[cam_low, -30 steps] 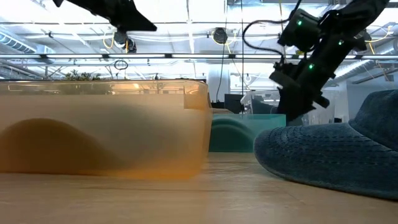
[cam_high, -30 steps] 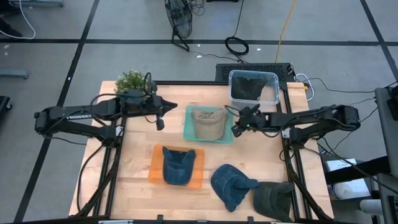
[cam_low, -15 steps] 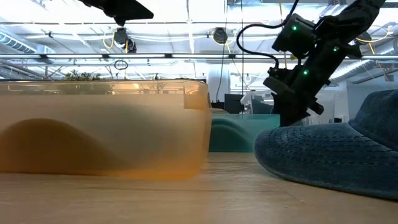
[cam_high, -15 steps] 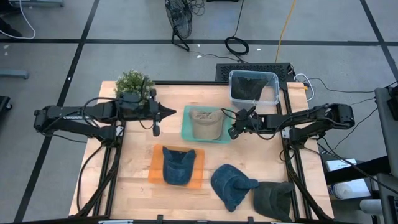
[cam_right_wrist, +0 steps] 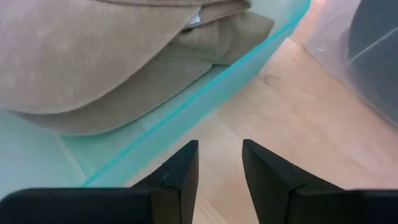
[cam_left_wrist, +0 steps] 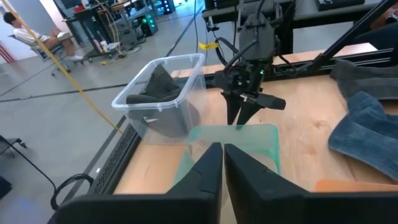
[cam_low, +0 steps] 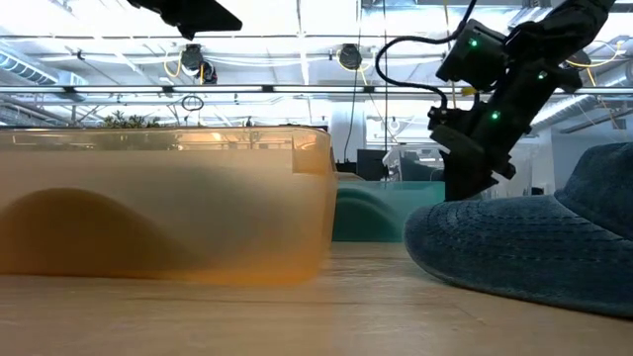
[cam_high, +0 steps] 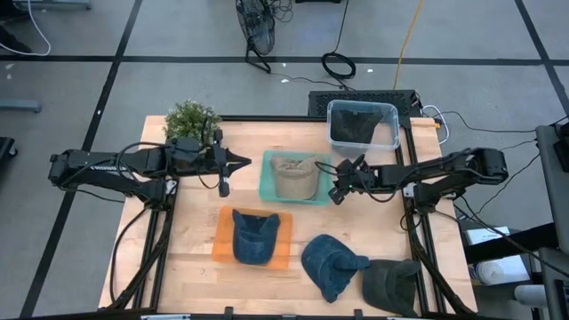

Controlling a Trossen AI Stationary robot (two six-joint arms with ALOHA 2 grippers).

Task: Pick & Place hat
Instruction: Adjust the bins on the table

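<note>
A beige hat (cam_high: 296, 178) (cam_right_wrist: 93, 56) lies in a teal tray (cam_high: 266, 183) at the table's middle. A blue cap (cam_high: 254, 236) sits in an orange tray (cam_high: 221, 242). A blue hat (cam_high: 331, 265) and a dark hat (cam_high: 391, 284) rest on the table near its front edge. My right gripper (cam_high: 334, 192) (cam_right_wrist: 220, 158) is open and hangs low over bare wood just right of the teal tray's wall (cam_right_wrist: 205, 99). My left gripper (cam_high: 249, 160) (cam_left_wrist: 222, 155) is shut, raised at the teal tray's left side.
A clear bin (cam_high: 363, 124) (cam_left_wrist: 161, 93) with a dark hat inside stands at the far right, behind my right gripper. A potted plant (cam_high: 191, 117) stands at the far left corner. Bare wood shows between the teal tray and the right edge.
My right gripper has sunk a little toward the table beside the teal tray's right wall and edged toward the near side. My left gripper has drifted slightly toward the near edge. No hat has moved.
</note>
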